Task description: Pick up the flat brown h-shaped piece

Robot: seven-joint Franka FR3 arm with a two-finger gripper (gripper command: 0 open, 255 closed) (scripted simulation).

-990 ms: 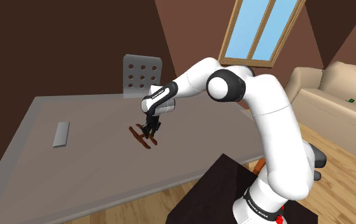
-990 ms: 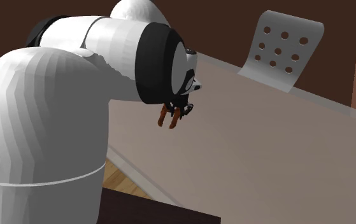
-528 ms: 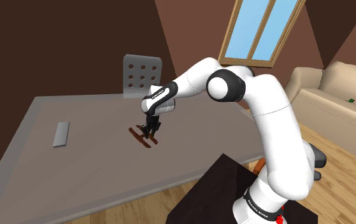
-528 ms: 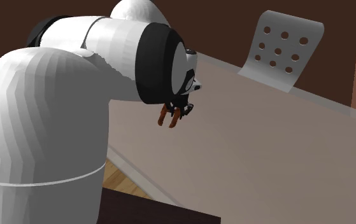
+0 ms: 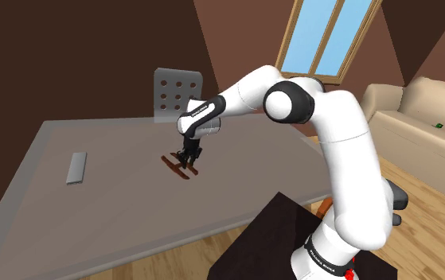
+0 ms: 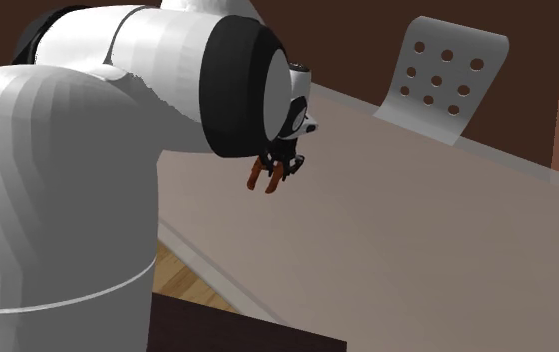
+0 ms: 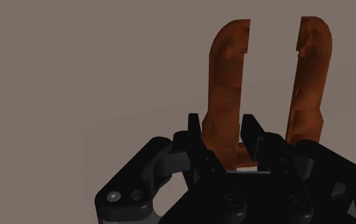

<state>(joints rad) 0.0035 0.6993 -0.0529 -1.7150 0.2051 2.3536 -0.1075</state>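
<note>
Over the grey table, the hand has lifted the brown piece slightly higher.

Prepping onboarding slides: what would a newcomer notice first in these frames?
The white arm looms at the second exterior view's left, its black claw shut on one leg of the brown H piece. In the shoulder view the pair is at the middle of the table, with a small grey slab toward the left and a holed chair back behind.
</note>
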